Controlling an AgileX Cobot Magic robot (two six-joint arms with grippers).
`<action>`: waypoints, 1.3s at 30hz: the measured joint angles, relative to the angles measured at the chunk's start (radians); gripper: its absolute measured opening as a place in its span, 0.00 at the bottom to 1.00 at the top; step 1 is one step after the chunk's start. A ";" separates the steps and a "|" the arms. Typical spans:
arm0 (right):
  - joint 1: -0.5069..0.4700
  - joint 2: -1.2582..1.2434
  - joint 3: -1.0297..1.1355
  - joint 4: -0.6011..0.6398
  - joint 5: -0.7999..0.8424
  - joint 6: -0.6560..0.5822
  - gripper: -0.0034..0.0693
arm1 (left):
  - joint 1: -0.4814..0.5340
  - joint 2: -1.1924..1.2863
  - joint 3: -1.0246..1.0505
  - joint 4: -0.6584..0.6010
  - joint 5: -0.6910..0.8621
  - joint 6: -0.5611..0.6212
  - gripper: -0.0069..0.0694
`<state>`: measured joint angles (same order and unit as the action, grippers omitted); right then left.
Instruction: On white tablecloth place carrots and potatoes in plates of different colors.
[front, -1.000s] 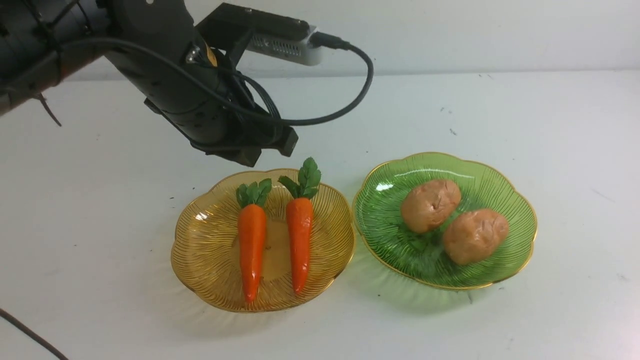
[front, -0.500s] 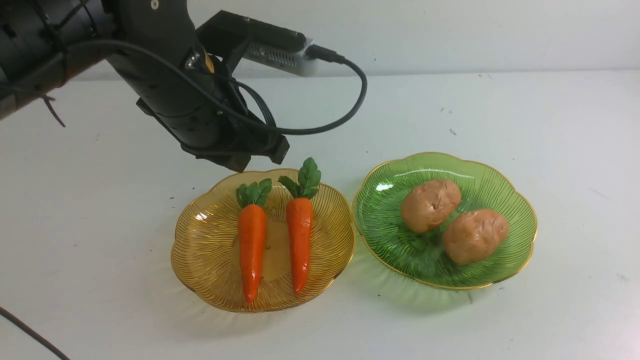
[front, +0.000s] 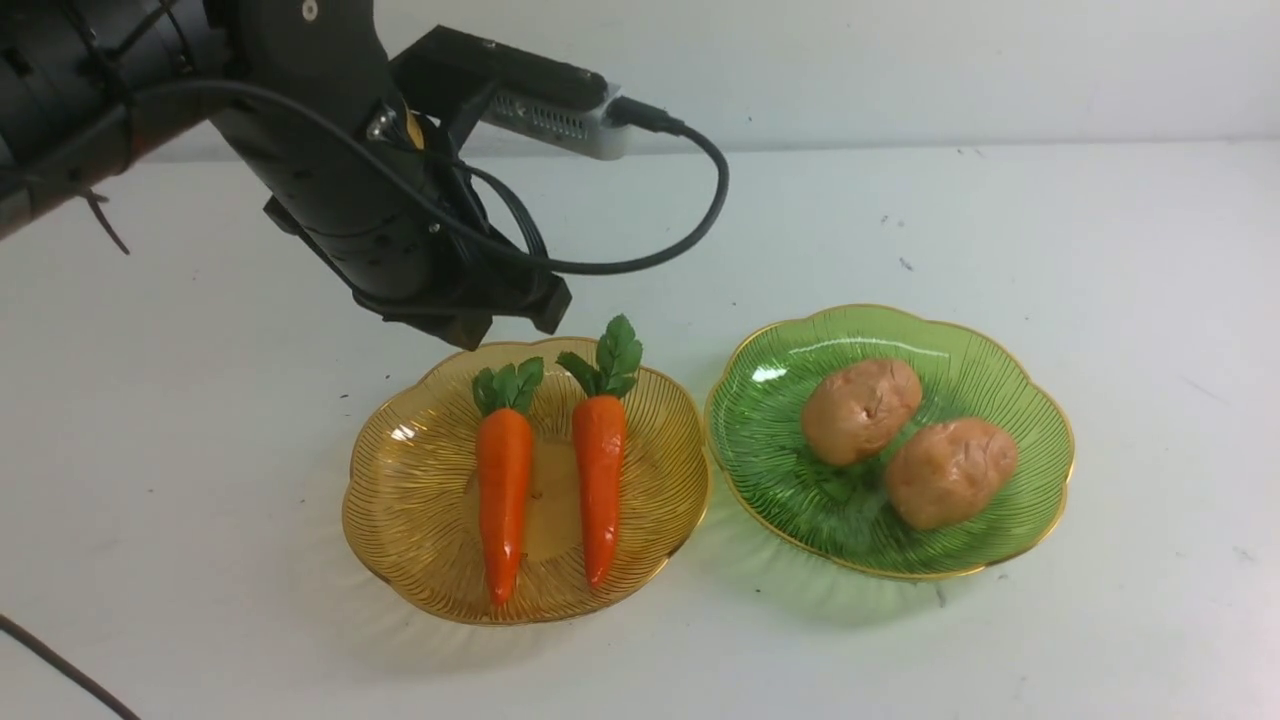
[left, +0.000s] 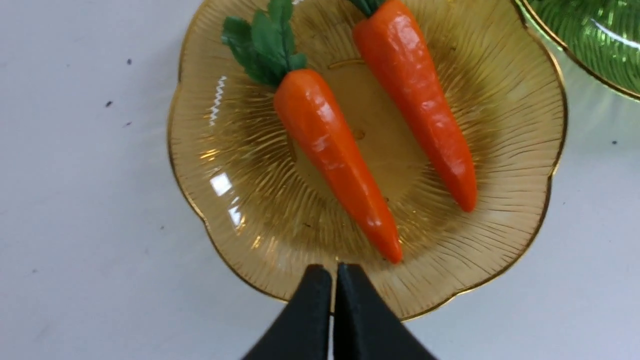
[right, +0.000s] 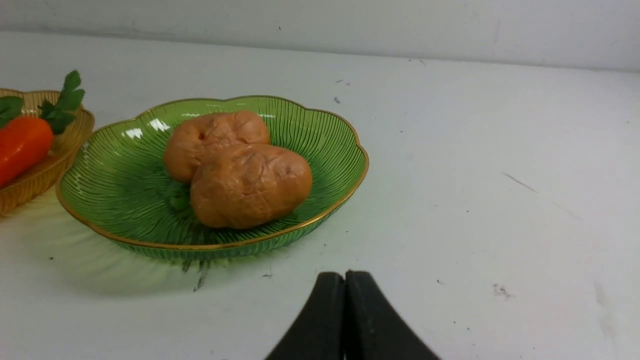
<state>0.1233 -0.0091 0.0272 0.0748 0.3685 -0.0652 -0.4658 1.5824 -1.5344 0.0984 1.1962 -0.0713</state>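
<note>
No writing shows — left fingers (left: 332, 280) and right fingers (right: 345, 285) pressed together, empty.

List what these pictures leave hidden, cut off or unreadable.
- Left gripper: in the front view the arm's own body hides its fingers; the left wrist view shows only the shut tips, cut by the edge.
- Right gripper: absent from the front view; the right wrist view shows only the shut tips.
- Far potato: in the right wrist view the near potato covers part of it.
- Green plate: cut by the left wrist view's edge.
</note>
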 joint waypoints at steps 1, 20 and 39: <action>-0.003 0.000 0.000 0.000 0.007 0.000 0.03 | 0.000 -0.010 0.000 0.010 0.000 -0.010 0.09; -0.005 0.000 0.000 0.000 0.014 0.000 0.03 | 0.001 -0.370 0.166 0.054 0.050 -0.002 0.09; -0.005 0.000 0.000 0.000 0.014 0.000 0.03 | 0.001 -1.168 1.118 -0.013 -0.544 -0.243 0.09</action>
<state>0.1185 -0.0091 0.0272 0.0748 0.3830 -0.0652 -0.4649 0.4140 -0.4164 0.0855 0.6526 -0.3145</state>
